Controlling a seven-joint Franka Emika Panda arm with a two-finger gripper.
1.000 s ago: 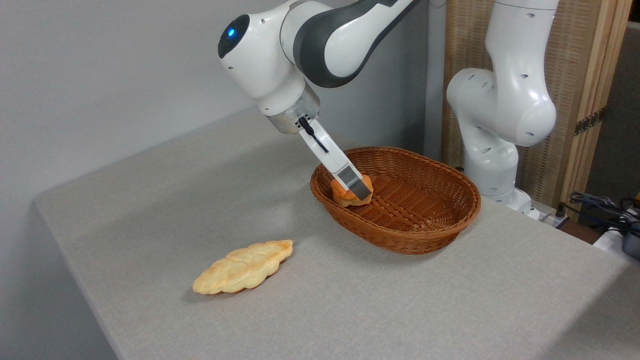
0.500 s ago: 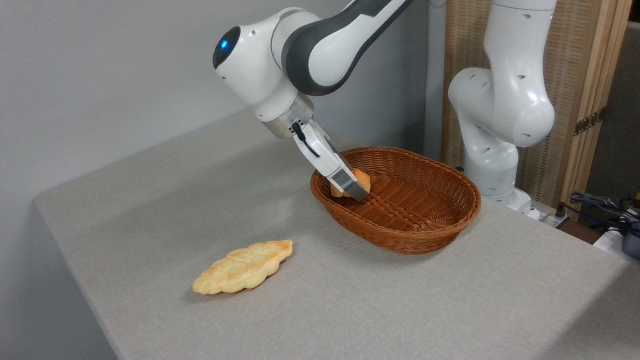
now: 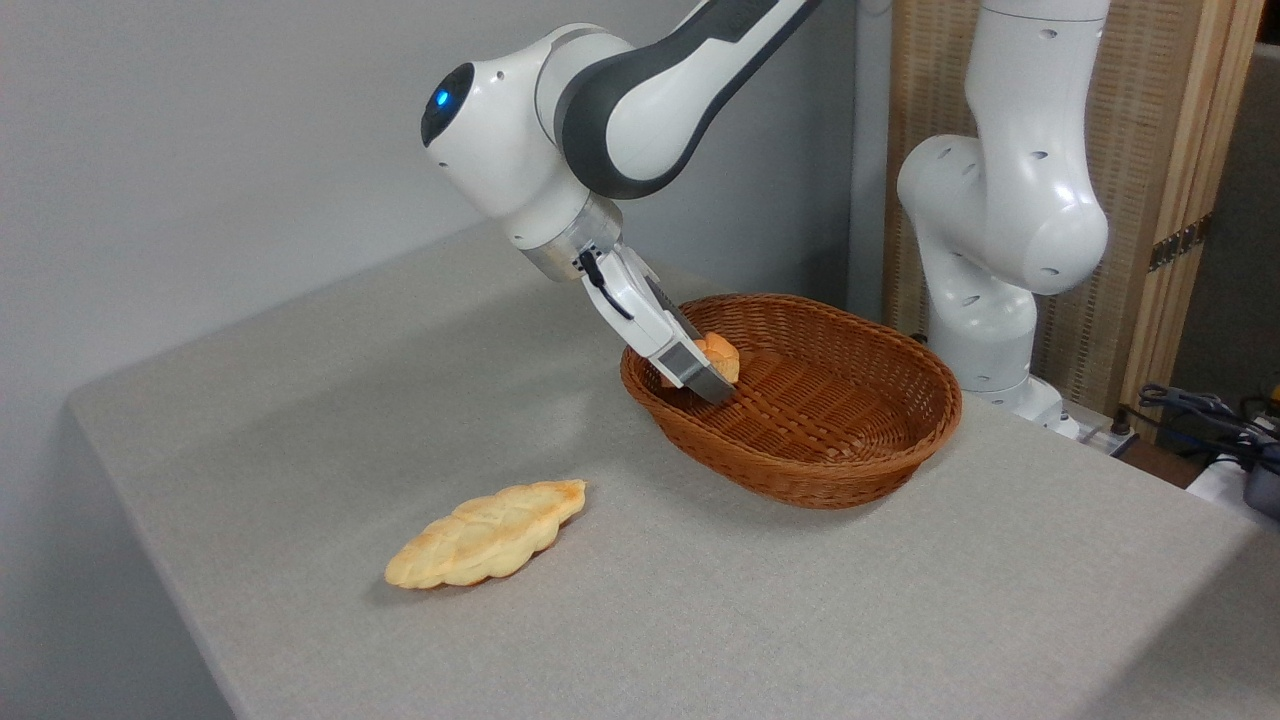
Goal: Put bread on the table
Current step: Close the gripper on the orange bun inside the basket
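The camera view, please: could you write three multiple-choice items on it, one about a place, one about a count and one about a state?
1. Where does the braided loaf lie?
A. in the basket
B. on the table, left of the basket
C. in the gripper

2. How many bread pieces show?
A. one
B. two
C. four

3. What is the gripper doing?
A. held open at the bun
B. hanging open above the loaf
C. resting flat on the table

Answers:
1 B, it lies on the grey table apart from the basket.
2 B, the loaf and the bun.
3 A, its fingers are open at the bun over the basket's left rim.
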